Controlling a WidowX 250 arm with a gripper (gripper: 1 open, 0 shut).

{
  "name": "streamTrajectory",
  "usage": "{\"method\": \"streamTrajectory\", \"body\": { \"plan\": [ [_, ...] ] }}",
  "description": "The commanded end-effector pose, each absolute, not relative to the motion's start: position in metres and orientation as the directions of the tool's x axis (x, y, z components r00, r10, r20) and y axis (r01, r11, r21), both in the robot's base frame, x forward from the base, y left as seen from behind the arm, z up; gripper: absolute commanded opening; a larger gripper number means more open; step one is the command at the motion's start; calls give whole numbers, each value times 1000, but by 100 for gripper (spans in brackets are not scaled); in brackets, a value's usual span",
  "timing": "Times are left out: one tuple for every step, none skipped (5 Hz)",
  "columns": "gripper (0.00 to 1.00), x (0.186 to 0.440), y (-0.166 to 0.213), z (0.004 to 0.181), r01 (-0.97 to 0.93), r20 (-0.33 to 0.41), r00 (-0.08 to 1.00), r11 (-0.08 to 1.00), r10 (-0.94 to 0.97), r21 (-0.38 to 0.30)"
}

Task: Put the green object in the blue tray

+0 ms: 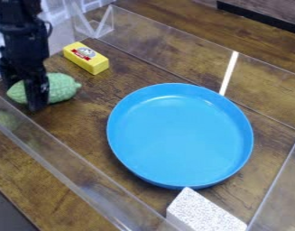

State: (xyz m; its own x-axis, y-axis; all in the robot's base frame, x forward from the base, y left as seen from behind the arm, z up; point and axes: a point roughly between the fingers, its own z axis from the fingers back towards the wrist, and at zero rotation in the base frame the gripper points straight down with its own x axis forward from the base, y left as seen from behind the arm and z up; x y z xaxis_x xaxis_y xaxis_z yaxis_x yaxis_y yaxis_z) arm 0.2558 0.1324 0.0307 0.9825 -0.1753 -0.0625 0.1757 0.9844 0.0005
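The green object (pixel 63 88), a bumpy light green oval, lies on the wooden table at the far left. My black gripper (pixel 32 97) points straight down over its left half, low against the table. The jaws are open, with one finger standing in front of the toy and hiding its middle, and the other behind its left end. A bit of green shows on either side of the front finger. I cannot tell whether the fingers touch it. The blue tray (pixel 179 135), a large round shallow plate, sits empty to the right of the toy, well apart from it.
A small yellow block (pixel 85 57) with a red label lies just behind the green object. A white speckled sponge (pixel 207 212) sits at the front edge below the tray. Clear plastic walls (pixel 65 171) border the table.
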Motion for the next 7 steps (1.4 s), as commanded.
{"method": "streamTrajectory", "body": {
  "plan": [
    [100,261,146,32,187,-19,982,982,-186,11],
    [0,263,158,31,135,-6,991,991,-135,10],
    [0,266,168,39,69,8,998,997,-69,19],
    [0,269,167,49,-3,16,1000,1000,2,25],
    [0,273,169,54,-63,23,998,998,63,24],
    [0,276,171,65,-38,34,999,999,37,25],
    [0,280,168,75,-56,45,998,998,54,26]
  ]
}}
